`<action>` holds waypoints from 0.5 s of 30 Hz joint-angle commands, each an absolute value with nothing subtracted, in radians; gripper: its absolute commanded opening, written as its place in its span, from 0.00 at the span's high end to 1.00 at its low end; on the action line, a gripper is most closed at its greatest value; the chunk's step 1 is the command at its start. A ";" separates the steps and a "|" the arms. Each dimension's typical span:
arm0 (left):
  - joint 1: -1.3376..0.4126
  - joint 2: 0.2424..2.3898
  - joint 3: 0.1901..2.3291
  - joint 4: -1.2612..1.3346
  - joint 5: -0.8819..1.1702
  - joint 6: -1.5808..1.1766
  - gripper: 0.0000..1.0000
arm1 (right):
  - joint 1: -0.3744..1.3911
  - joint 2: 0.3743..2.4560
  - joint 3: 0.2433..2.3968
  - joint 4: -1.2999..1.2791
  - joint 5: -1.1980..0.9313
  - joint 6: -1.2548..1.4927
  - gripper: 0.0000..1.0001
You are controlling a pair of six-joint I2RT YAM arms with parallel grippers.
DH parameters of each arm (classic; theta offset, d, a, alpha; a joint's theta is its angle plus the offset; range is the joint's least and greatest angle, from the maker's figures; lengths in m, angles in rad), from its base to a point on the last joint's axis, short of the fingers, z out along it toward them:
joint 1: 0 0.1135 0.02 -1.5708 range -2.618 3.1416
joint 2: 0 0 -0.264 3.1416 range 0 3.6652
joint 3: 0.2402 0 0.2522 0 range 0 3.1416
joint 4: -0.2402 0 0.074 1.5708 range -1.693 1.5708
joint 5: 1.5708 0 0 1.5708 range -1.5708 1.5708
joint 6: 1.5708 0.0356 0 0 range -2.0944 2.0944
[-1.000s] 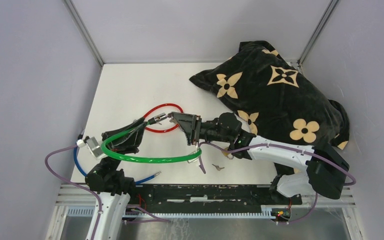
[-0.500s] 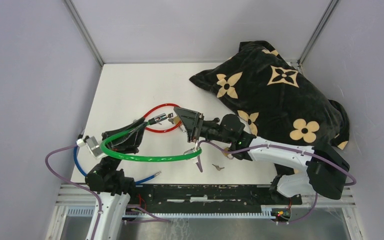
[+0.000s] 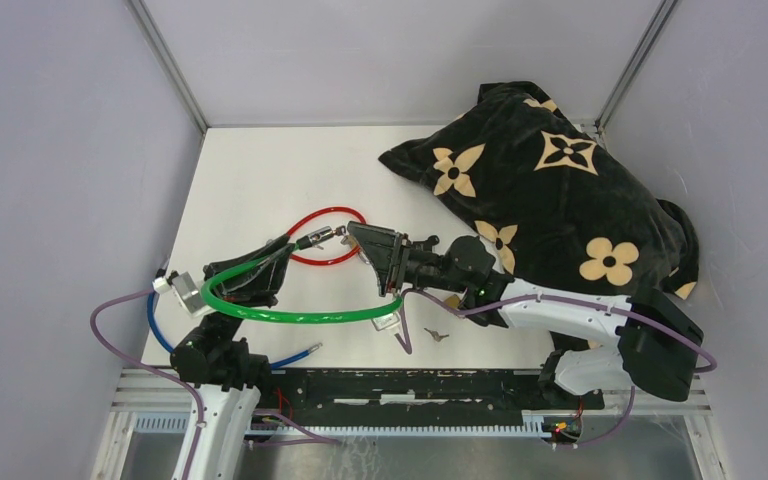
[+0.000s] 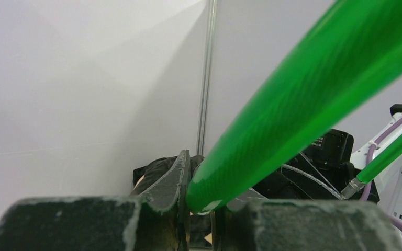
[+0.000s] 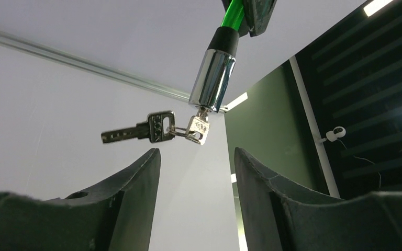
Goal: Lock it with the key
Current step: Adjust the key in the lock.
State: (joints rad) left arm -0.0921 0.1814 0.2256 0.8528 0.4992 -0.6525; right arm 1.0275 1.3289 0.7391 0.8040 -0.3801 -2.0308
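Pinching the green cable lock (image 4: 303, 99) just behind its chrome barrel (image 5: 213, 78), the left claw (image 4: 201, 205) faces the right claw (image 5: 196, 157), spread just short of the dangling key (image 5: 136, 134); white counter (image 3: 260, 170) beneath, flowered black cushion (image 3: 560, 190) and grey walls (image 3: 410, 60) beyond.

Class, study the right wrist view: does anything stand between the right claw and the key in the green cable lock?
Nothing visible does. The right claw is open, and the key sits in the lock cylinder straight ahead of its gap. A spare key hangs from its ring, off to one side.
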 commanded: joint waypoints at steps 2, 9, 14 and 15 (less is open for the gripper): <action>-0.084 0.173 0.268 0.873 0.451 -0.695 0.98 | 1.045 1.347 0.775 0.835 -0.415 -2.589 0.43; -0.085 0.169 0.268 0.874 0.453 -0.696 0.98 | 1.049 1.363 0.805 0.817 -0.416 -2.556 0.56; -0.084 0.166 0.268 0.874 0.457 -0.699 0.98 | 1.048 1.369 0.825 0.800 -0.416 -2.522 0.65; -0.086 0.165 0.268 0.873 0.457 -0.699 0.98 | 1.049 1.366 0.828 0.790 -0.416 -2.517 0.66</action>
